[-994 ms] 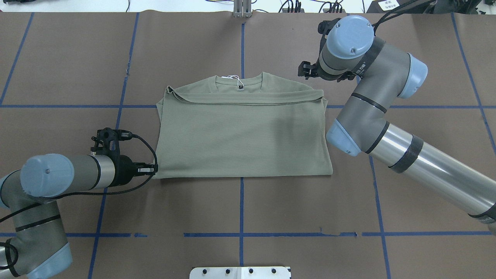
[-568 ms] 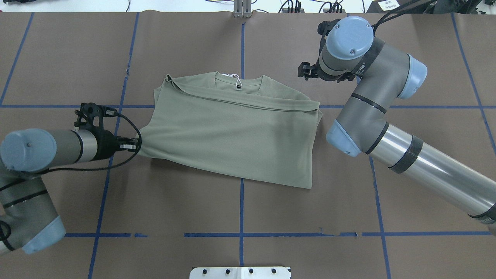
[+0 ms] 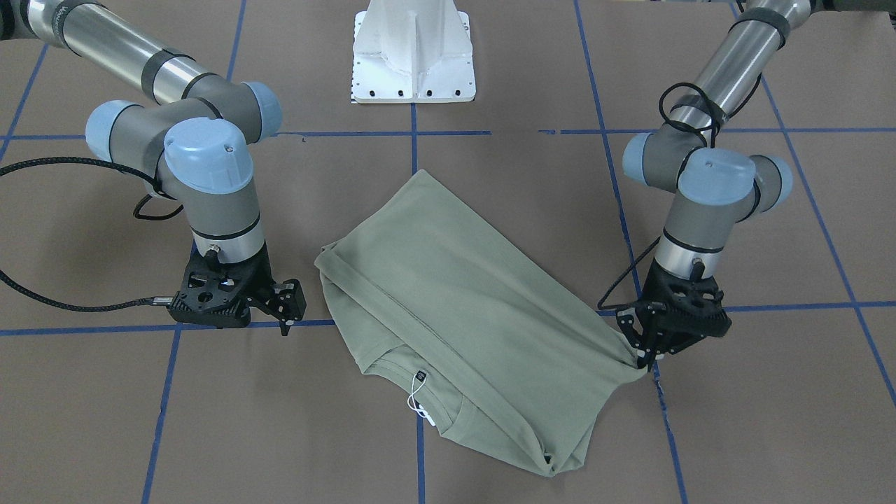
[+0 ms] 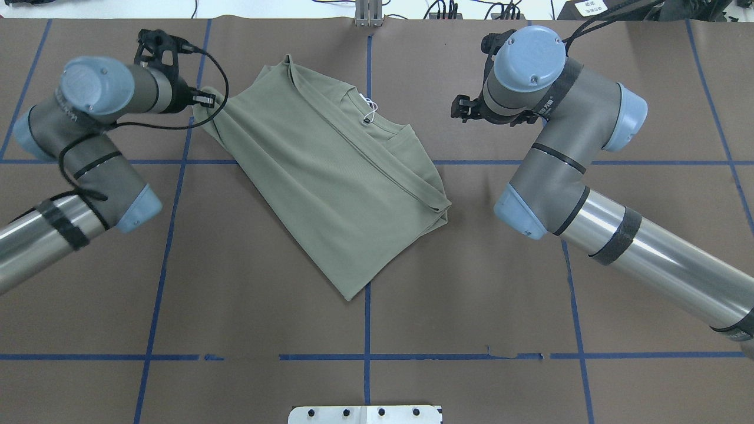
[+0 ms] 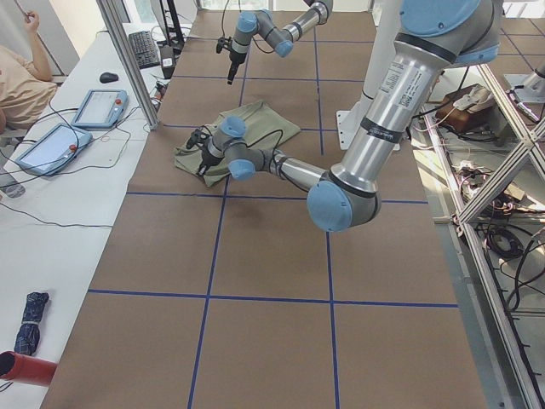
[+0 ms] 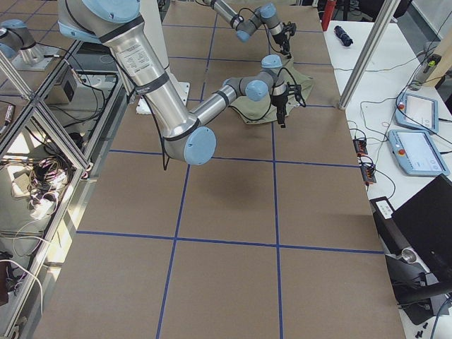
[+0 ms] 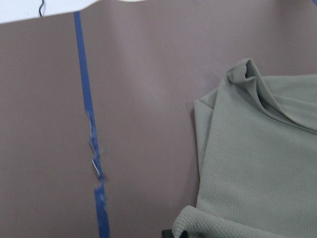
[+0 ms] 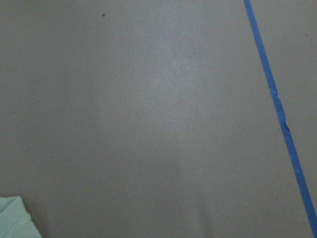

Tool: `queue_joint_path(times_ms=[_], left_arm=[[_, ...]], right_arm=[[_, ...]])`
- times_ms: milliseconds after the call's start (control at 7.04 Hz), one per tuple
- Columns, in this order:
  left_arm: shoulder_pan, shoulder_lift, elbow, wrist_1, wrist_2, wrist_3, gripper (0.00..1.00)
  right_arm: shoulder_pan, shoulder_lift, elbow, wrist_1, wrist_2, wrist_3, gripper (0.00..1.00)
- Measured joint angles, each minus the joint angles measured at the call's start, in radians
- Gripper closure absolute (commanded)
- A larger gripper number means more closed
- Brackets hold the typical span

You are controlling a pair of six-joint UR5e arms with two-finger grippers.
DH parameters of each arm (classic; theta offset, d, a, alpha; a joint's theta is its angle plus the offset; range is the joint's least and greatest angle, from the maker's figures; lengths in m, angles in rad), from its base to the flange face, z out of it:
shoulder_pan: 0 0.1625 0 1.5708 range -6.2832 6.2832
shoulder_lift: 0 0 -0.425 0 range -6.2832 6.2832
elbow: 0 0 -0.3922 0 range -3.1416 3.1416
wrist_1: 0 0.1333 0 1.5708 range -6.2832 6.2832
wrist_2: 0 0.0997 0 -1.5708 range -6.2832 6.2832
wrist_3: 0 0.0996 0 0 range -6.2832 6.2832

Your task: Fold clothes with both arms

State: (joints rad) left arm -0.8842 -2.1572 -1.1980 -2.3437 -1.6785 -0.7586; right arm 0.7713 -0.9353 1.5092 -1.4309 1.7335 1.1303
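The sage-green shirt (image 4: 336, 182) lies folded and turned diagonally on the brown table, its neck label (image 4: 366, 121) facing the far right. It also shows in the front view (image 3: 462, 308). My left gripper (image 4: 210, 100) is shut on the shirt's far-left corner, low at the table, as the front view (image 3: 642, 358) also shows. The left wrist view shows the cloth (image 7: 257, 163) bunched at the bottom edge. My right gripper (image 4: 462, 109) hangs open and empty to the right of the shirt, apart from it (image 3: 288, 308). Only a cloth corner (image 8: 15, 218) shows in the right wrist view.
Blue tape lines (image 4: 366, 356) grid the brown table cover. The white base pedestal (image 3: 413, 56) stands at the robot's side. A metal post (image 4: 368, 15) stands at the far edge. Tablets (image 5: 94, 106) lie on the operators' desk beyond it.
My left gripper has dragged the shirt's corner from the near left to the far left. The shirt has swung clockwise in the overhead view. The right arm has stayed almost still.
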Motion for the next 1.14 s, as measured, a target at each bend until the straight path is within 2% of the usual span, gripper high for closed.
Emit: queue_joint_path(times_ms=[142,284,568,852,1136], left_arm=[[-0.029,-0.089,0.124,-0.001,0.016,0.037,1.00],[-0.045,-0.141,0.207,-0.007,0.049,0.087,0.01],[-0.057,-0.164,0.244,-0.037,0.069,0.156,0.00],[-0.074,-0.148,0.186,-0.063,-0.054,0.162,0.00],[-0.080,-0.094,0.103,-0.084,-0.124,0.142,0.00]], right_arm=[[0.000,-0.001,0.000,0.007,0.000,0.000,0.00],[0.000,-0.003,-0.002,0.023,0.000,-0.001,0.00],[-0.005,0.003,-0.008,0.039,-0.001,0.016,0.00],[-0.040,0.073,-0.059,0.066,-0.009,0.160,0.12],[-0.125,0.155,-0.161,0.138,-0.072,0.355,0.16]])
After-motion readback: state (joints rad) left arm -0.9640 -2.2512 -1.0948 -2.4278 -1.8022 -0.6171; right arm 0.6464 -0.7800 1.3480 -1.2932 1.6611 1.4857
